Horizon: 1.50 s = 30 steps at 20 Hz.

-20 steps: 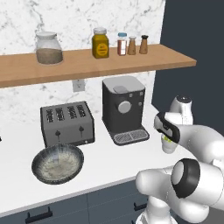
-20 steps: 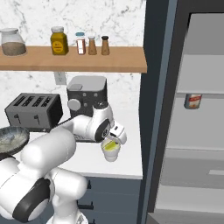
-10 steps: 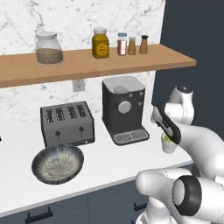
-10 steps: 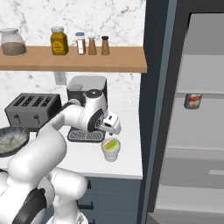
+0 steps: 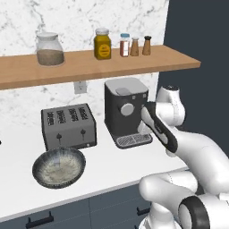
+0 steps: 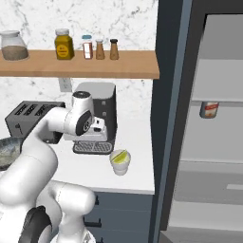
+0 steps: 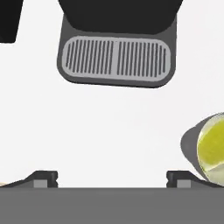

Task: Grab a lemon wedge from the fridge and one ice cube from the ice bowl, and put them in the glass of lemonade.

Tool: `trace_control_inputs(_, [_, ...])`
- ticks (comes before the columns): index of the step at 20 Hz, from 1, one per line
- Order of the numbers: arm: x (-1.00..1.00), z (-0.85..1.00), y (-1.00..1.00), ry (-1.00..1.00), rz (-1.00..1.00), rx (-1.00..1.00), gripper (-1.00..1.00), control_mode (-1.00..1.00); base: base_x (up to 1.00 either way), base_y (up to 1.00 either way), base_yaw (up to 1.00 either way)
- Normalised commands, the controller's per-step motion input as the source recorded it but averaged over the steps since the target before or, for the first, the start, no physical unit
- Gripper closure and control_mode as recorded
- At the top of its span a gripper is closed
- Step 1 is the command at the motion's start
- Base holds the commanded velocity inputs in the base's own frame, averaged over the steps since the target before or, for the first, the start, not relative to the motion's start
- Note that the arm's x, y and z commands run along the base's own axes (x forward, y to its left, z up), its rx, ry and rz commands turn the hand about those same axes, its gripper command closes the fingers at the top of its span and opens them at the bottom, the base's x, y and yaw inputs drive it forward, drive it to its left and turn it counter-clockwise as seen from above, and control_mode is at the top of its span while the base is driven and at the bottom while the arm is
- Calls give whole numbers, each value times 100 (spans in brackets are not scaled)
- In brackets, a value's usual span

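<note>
Lemon wedge delivered; ice cube step pending.

The gripper (image 7: 111,179) stood empty with jaws wide apart above the counter (image 7: 109,127), in front of the coffee machine (image 6: 97,107). The glass of lemonade (image 6: 120,162) sat just beside it, a lemon wedge (image 6: 121,156) seemingly inside. The ice bowl (image 5: 59,167) lay well apart, before the toaster (image 5: 68,126). In my judgement, the next move required travel across to that bowl for one cube.

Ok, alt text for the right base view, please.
The white arm's gripper hangs open and empty by the coffee machine, above the counter. The glass of lemonade stands nearby with the lemon wedge in it, beside the open fridge.
</note>
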Motion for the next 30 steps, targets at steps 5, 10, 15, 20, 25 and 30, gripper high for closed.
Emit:
trace_control_inputs(5, [-4,0,100,0,31,0,-100,-100,0,0,0])
trace_control_inputs(10, [1,-1,100,1,19,-4,-100,-100,0,0,0])
trace_control_inputs(15, [0,-16,100,-1,10,-3,-100,-100,0,0,0])
trace_control_inputs(20, [2,-20,100,-2,0,0,-100,-100,0,0,0])
trace_control_inputs(25, [1,3,100,11,0,-1,-100,-100,0,0,0])
trace_control_inputs(30, [8,14,100,26,-3,-10,-100,-100,0,0,0])
